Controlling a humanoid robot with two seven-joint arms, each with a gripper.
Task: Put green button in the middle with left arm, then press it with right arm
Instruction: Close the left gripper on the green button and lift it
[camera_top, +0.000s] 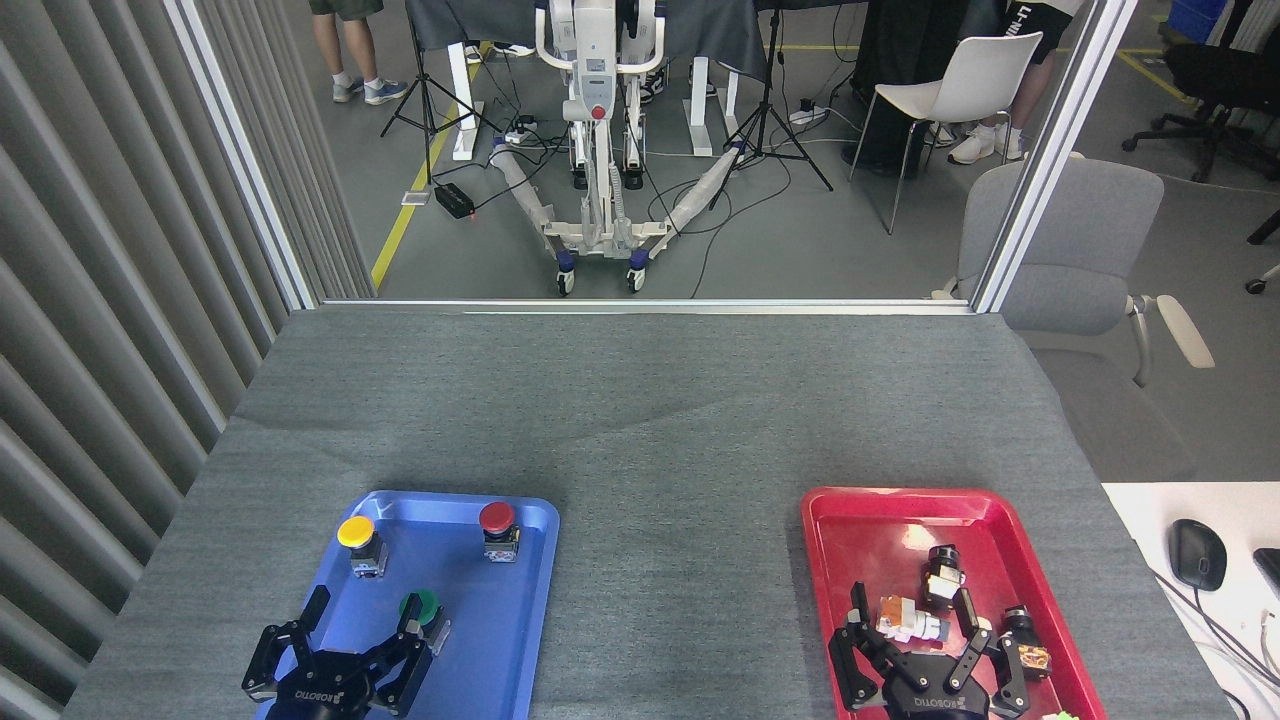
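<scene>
Three push-buttons stand in the blue tray (520, 620) on the desk: the yellow-capped button (358, 540) at its far left, the red-capped button (497, 528) at its far right, and the green button (421, 608) nearer, just beside the left gripper (360, 625). That gripper's fingers are spread, one fingertip above the green cap's left edge, nothing gripped. The middle (680, 560), bare grey cloth between the trays, lies to the right of the blue one. Over the red tray (860, 520) the right gripper (915, 625) hangs with fingers spread around an orange-and-white part (905, 620), dark parts (940, 575) close by.
</scene>
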